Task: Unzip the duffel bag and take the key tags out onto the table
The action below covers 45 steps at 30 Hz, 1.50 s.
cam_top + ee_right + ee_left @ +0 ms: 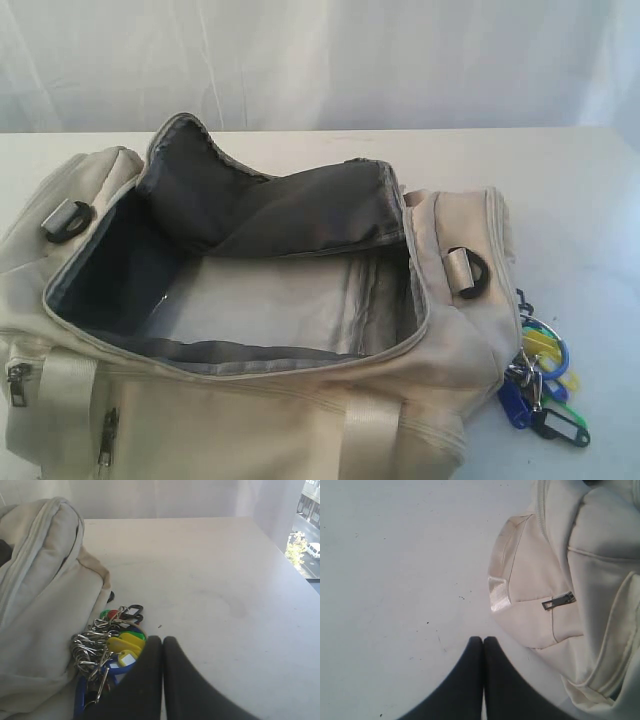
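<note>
Both the left end effector [483,647] and right end effector [162,647] are pressed together, empty; the key tags [540,388] lie on the table [580,200] against the duffel bag [250,420], well short of the table's far edge, where I judge my right arm could snag their rings.

White backdrop curtain [330,60], daylit corner window [310,530]

Cream duffel bag [250,420], white table [575,200]

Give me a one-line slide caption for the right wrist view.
Shut right pincer near the key tags, which lie on the table beside the duffel bag.
</note>
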Each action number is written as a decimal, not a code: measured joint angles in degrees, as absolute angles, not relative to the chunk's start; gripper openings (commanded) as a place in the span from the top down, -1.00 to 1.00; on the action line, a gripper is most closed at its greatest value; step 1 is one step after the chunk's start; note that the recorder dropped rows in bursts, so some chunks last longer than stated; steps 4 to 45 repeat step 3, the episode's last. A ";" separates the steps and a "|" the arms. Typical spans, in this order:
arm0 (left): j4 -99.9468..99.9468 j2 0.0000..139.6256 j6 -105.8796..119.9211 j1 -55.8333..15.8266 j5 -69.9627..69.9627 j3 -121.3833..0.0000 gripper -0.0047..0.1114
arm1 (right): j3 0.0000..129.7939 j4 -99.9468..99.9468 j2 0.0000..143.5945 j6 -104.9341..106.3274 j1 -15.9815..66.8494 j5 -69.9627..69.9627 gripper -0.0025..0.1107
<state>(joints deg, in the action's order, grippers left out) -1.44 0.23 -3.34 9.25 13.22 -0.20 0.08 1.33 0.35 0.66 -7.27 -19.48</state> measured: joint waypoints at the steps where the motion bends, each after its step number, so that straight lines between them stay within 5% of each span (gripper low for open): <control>1: -1.44 0.23 -3.34 9.25 13.22 -0.20 0.92 | 0.08 1.33 0.35 0.66 -7.27 -19.48 0.96; 45: -1.44 0.23 -3.34 9.25 13.22 -0.20 0.92 | 0.08 1.33 0.35 0.66 -7.27 -19.48 0.96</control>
